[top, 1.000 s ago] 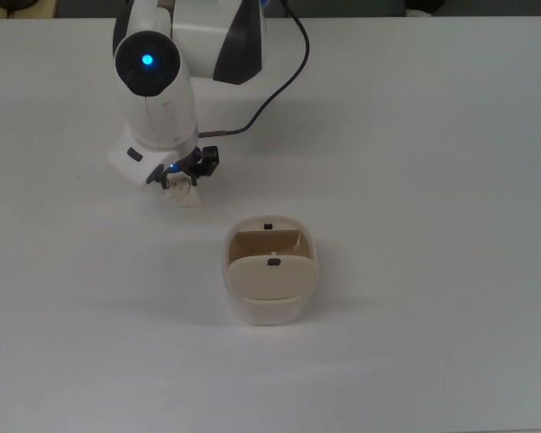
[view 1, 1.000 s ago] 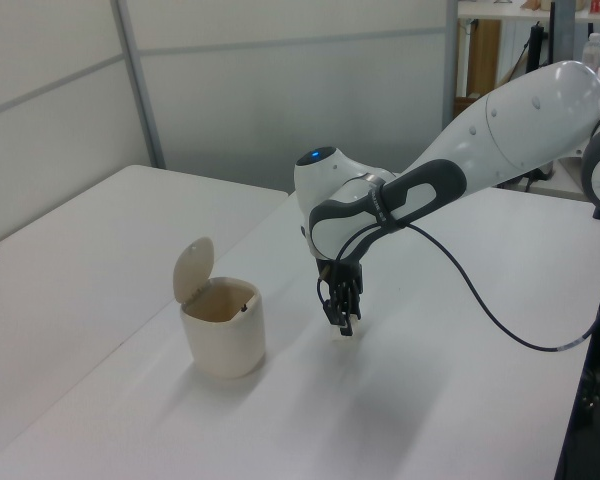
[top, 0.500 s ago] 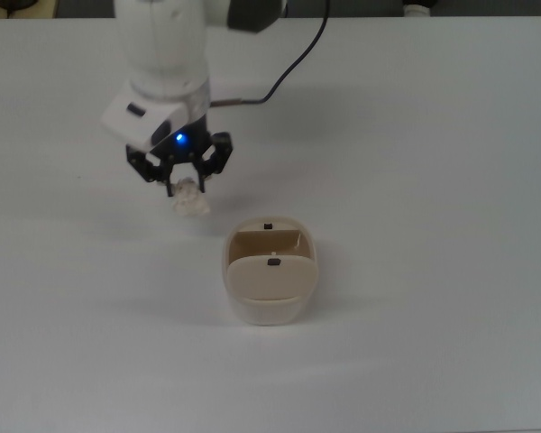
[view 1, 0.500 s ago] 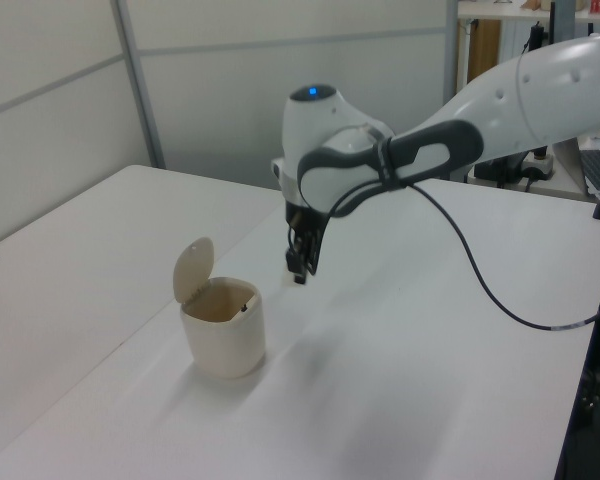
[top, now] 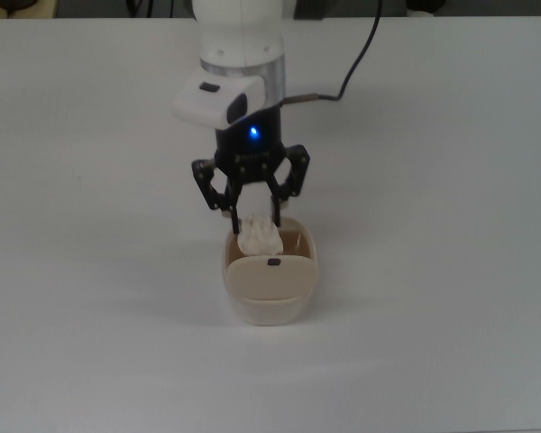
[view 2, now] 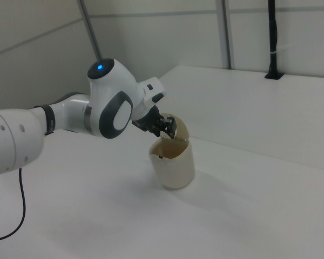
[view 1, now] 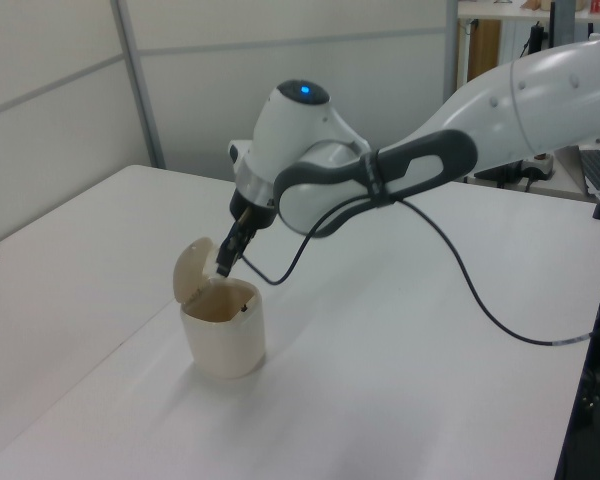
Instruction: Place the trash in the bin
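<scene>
The gripper hangs over the mouth of the bin, its two black fingers pinching the trash, a lumpy, crumpled off-white wad. In the top view the wad sits just above the opening, at the rim on the arm's side, and is much smaller than the bin.

The bin is smooth cream plastic with rounded corners. Its flap lid is tipped up on edge, rounded like a shell, and a small dark mark shows on it in the top view. In the left view the fingertips reach down right beside the raised flap; the wad itself shows as a white lump there.

The arm is glossy white with dark grey joint bands, and a blue light glows on the wrist. A black cable loops from it over the desk.

The desk is plain matte white, and the bin stands well in from all its edges. Behind are pale wall panels with metal strips, and in the right view a dark post stands at the desk's far edge.
</scene>
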Controlling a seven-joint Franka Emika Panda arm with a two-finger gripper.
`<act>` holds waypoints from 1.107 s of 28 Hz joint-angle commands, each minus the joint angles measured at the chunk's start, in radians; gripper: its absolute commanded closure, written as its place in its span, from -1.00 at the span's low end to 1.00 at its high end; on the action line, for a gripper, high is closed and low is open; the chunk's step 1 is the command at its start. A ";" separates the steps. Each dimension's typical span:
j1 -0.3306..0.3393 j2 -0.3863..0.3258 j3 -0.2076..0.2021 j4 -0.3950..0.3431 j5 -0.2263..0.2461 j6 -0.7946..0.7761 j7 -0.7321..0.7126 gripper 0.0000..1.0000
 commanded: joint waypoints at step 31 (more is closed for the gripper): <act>-0.013 -0.258 -0.058 0.040 -0.006 -0.834 0.110 -1.00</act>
